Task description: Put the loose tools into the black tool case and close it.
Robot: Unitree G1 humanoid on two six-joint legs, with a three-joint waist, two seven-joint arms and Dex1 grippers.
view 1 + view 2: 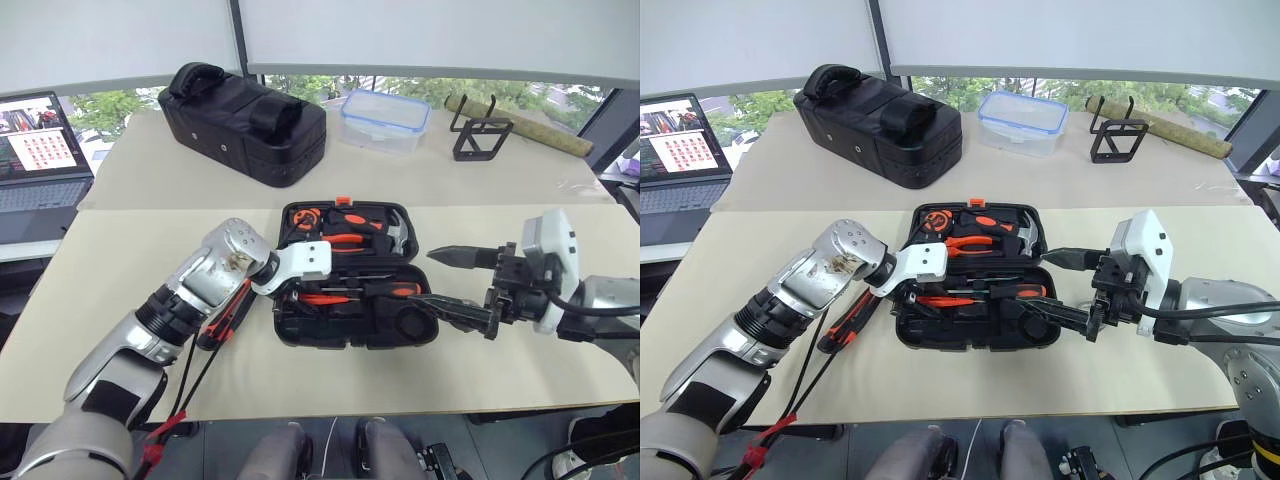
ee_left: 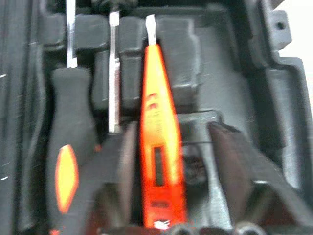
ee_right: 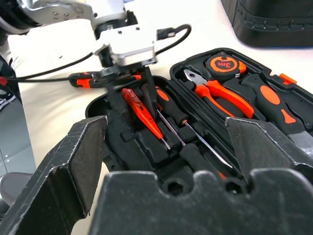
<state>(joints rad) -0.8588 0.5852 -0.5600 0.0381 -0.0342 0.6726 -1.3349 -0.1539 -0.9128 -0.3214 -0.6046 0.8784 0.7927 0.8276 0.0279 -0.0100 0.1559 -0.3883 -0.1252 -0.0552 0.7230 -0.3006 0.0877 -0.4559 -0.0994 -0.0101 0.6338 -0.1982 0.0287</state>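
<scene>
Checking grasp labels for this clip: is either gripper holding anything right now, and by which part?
Nothing is held. The left gripper stands open astride the slim orange tester screwdriver, which lies in the black moulded tool case. The right gripper is open and empty.

Tool case [image 1: 345, 325]: matt black moulded plastic, ribbed recesses. Tester screwdriver [image 2: 159, 161]: glossy translucent orange plastic, bright metal tip. Screwdrivers [image 3: 178, 117]: matt black grips, smooth steel shafts. Bag [image 1: 245, 120] at 11 o'clock: dull black fabric. Table [image 1: 120, 260]: matt cream, smooth.

- The utility knife [image 1: 215, 325] on the counter [image 1: 120, 260] lies partly hidden under the left arm
- The tester screwdriver [image 2: 159, 147] is blurred, its butt end cut off
</scene>
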